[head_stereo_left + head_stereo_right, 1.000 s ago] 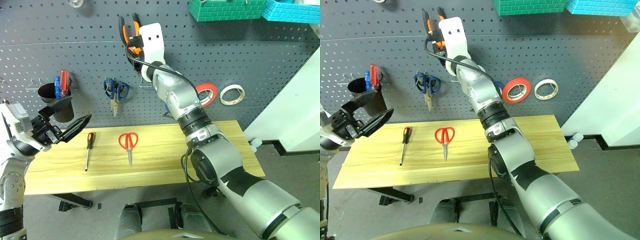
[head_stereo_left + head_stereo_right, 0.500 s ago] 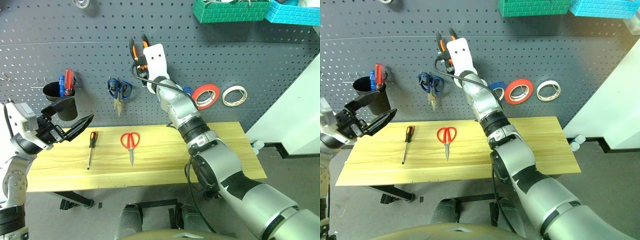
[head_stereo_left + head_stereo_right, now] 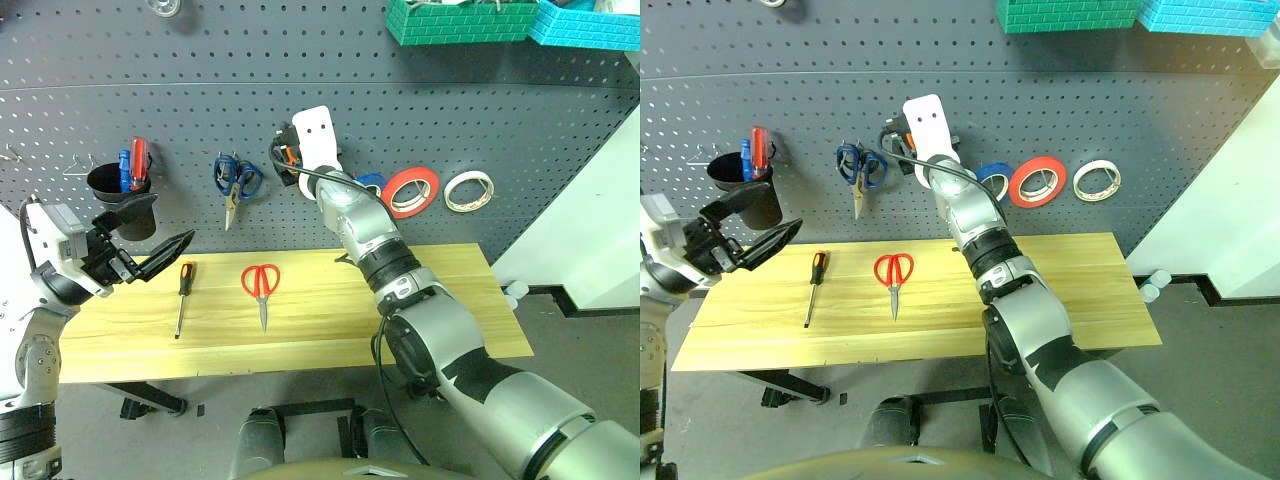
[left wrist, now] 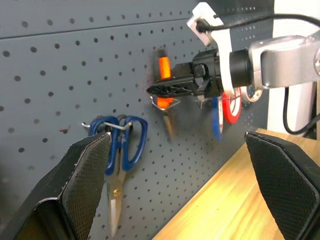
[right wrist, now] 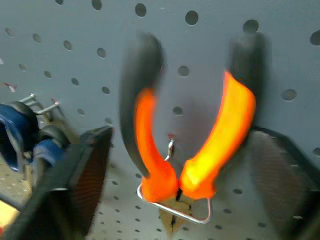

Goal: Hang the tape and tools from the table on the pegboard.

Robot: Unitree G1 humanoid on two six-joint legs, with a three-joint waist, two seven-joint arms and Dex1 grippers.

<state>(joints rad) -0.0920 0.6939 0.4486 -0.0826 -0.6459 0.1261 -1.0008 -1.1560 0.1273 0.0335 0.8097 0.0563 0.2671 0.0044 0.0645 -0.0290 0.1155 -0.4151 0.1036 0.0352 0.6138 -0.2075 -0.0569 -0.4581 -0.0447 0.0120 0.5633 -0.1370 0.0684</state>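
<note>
The orange-and-black pliers (image 5: pixel 187 150) hang by their handles in a wire hook (image 5: pixel 174 214) on the dark grey pegboard (image 3: pixel 500 120). My right gripper (image 3: pixel 284 156) is open at the board, one finger (image 5: pixel 82 175) on each side of the pliers, apart from the handles. On the wooden table (image 3: pixel 440 290) lie the red-handled scissors (image 3: pixel 260 286) and the slim screwdriver (image 3: pixel 181 292). Above the table's left end, my left gripper (image 3: pixel 160 256) is open and empty. The cream-white tape (image 3: pixel 467 190) hangs on the board to the right.
A red roll (image 3: pixel 413 192) and a blue roll (image 3: pixel 372 182) hang beside the tape. Blue-handled scissors (image 3: pixel 233 181) hang left of the pliers. A black cup (image 3: pixel 125 198) holds red and blue screwdrivers. Green and blue bins (image 3: pixel 460 20) sit along the board's top.
My right gripper came down the board with the pliers and opened; the pliers now hang on the hook. The left arm stayed in place.
</note>
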